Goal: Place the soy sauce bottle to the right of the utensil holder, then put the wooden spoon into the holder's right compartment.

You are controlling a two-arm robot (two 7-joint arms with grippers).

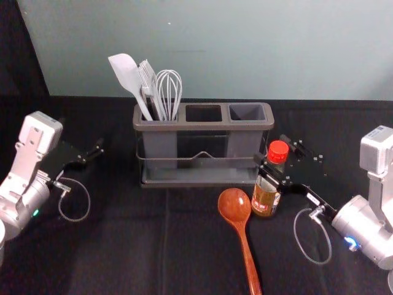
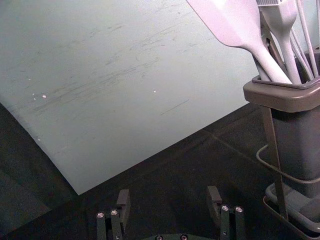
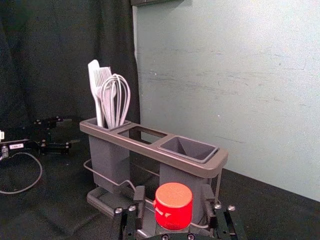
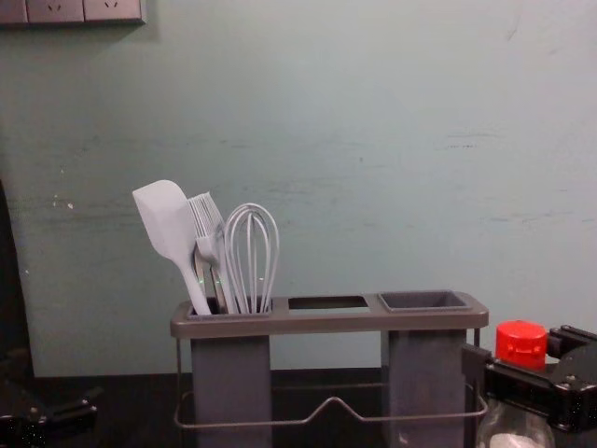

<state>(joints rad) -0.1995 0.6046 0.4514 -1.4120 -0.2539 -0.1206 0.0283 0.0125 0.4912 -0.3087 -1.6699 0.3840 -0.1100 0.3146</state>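
Red-capped bottle (image 1: 264, 201) is partly hidden by right gripper (image 1: 276, 153) near holder (image 1: 202, 125), clamping unclear; left gripper (image 1: 93, 153), toward desk's (image 1: 126, 246) left edge, has jaws apart; spoon (image 1: 234, 208) cropped.

The end of the wooden spoon (image 1: 244, 243) is cut off at the bottom of the head view. There, the right gripper (image 1: 270, 149) covers a bit of the soy sauce bottle (image 1: 264, 195), and the words on the label are too small to read. The left gripper (image 1: 92, 140) is black on black cloth, so some of it is hard to see. The low ends of the white tools (image 1: 128, 76) hide inside the utensil holder (image 1: 202, 125). The chest view cuts off the bottle's bottom. In the right wrist view, the bottom edge cuts off most of the bottle.
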